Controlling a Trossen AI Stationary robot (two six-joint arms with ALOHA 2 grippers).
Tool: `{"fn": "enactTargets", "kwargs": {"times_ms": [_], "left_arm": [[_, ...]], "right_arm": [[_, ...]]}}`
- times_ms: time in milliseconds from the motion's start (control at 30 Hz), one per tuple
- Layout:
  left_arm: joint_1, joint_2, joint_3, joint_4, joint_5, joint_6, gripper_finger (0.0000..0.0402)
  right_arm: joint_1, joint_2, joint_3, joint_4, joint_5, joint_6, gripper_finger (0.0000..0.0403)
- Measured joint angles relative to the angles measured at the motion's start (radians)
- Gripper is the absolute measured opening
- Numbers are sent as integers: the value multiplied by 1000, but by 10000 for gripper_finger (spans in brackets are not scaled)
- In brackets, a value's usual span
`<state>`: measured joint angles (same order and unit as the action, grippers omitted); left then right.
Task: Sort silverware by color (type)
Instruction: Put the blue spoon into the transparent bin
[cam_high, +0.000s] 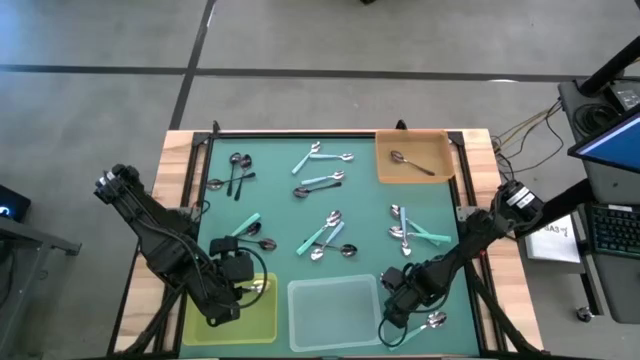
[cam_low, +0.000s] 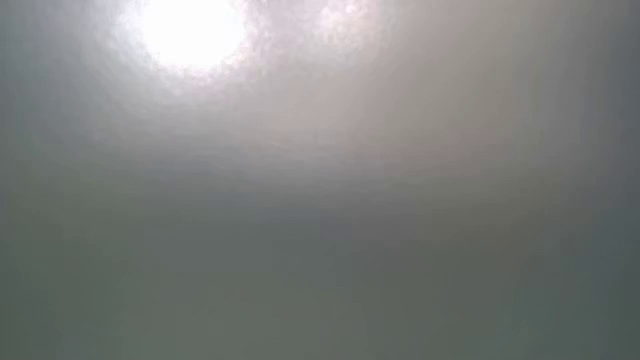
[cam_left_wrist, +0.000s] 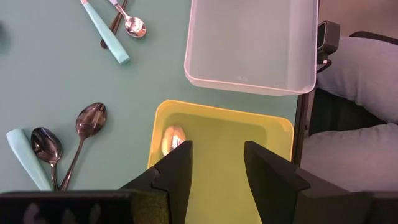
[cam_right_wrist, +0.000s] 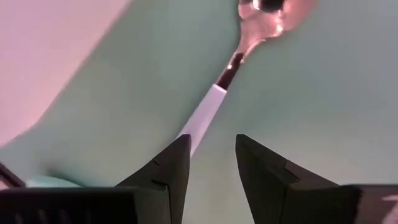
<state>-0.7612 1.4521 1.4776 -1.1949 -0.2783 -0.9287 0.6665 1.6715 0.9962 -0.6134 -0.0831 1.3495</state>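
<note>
Green mat (cam_high: 365, 215) | left gripper (cam_left_wrist: 216, 163) parted over yellow tray (cam_left_wrist: 273, 134) | right gripper (cam_right_wrist: 211, 162) parted, straddling light-blue spoon (cam_right_wrist: 205, 112)

Green mat (cam_high: 280, 215) covers the table inside a wooden frame (cam_high: 178, 150). Orange tray (cam_high: 437, 172) sits at the far right corner, yellow tray (cam_high: 262, 322) near left, clear tray (cam_high: 335, 310) just beside it. Off to the right, a keyboard (cam_high: 612, 232) and what looks like a laptop screen (cam_high: 612, 142).
</note>
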Motion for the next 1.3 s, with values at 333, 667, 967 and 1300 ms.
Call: {"fn": "enactTargets", "kwargs": {"times_ms": [333, 667, 967, 1300], "left_arm": [[0, 0, -1, -5, -2, 4, 129], [0, 0, -1, -5, -3, 3, 129], [0, 0, -1, -16, -44, 4, 129], [0, 0, -1, -19, -107, 4, 130]], "right_arm": [[4, -19, 39, 21, 60, -14, 123], [4, 68, 61, 19, 80, -43, 123], [4, 70, 62, -128, 90, -77, 53], [-2, -12, 99, -271, 138, -123, 24]]}}
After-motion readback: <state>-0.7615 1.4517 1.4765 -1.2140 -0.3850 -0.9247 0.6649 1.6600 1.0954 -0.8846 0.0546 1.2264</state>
